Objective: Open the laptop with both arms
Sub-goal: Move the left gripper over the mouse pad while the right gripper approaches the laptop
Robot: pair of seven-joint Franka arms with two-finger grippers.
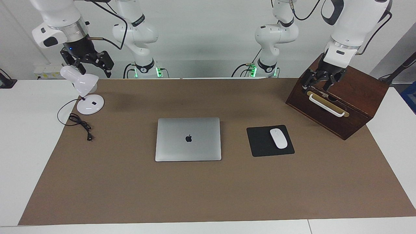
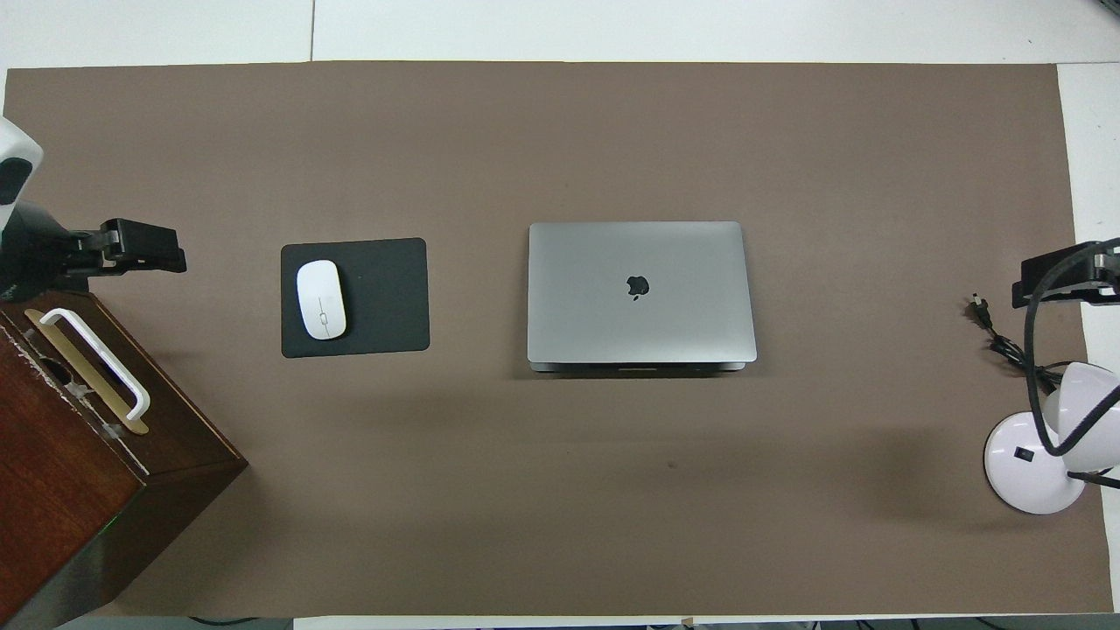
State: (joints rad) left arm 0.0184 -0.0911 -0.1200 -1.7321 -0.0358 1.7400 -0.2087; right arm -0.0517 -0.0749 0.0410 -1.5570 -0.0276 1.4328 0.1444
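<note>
The laptop [image 1: 188, 139] is thin and silver-grey with a dark apple logo. It lies closed and flat in the middle of the brown mat, and it also shows in the overhead view [image 2: 639, 289]. My left gripper [image 1: 315, 87] is up in the air over the wooden box, fingers apart and empty; the overhead view shows it too [image 2: 140, 248]. My right gripper [image 1: 95, 72] is up over the white desk lamp, fingers apart and empty; the overhead view shows it too [image 2: 1054, 280]. Both grippers are well away from the laptop.
A black mouse pad [image 1: 260, 144] with a white mouse [image 1: 278, 138] lies beside the laptop toward the left arm's end. A dark wooden box [image 1: 357, 97] with a white handle stands there too. A white desk lamp [image 1: 89, 104] and its cable [image 1: 81, 125] are at the right arm's end.
</note>
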